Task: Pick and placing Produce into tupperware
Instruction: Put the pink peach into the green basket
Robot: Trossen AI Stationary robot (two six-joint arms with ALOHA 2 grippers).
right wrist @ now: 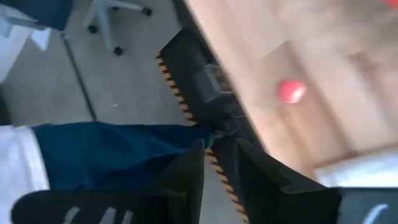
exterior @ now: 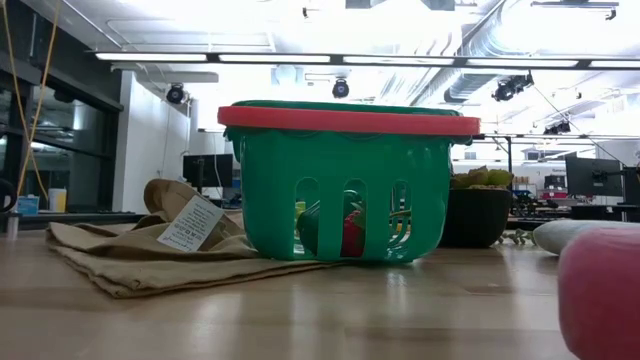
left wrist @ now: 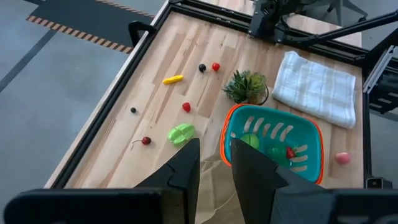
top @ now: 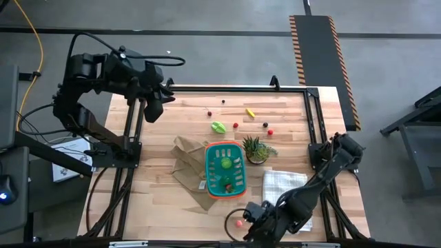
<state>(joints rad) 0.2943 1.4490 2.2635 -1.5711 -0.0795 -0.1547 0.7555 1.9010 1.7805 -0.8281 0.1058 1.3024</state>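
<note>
The teal tupperware sits on the table, partly on a brown paper bag, and serves as the landmark here. Inside it, the high view shows a green round piece and a red-and-green piece; the low view confirms only a red and a green shape through the wall slots under the orange rim.

Just beside the tupperware, on the side toward the table's far edge, stand a spiky potted plant and a leafy green piece. Farther that way lie a yellow piece, small red balls and dark berries, all apart from one another. A white checked cloth lies beside the tupperware on the right arm's side.

The right tool hangs near the table's front edge, past the tupperware, close by a pink ball. Its own wrist view shows its fingers narrowly apart with nothing between them, and the pink ball lying free on the wood. In the low view that ball is only a large blurred pink mass at the edge.

The left tool is held above the far left corner of the table, well apart from the tupperware. Its wrist view shows a narrow gap between the fingers, which hold nothing.
</note>
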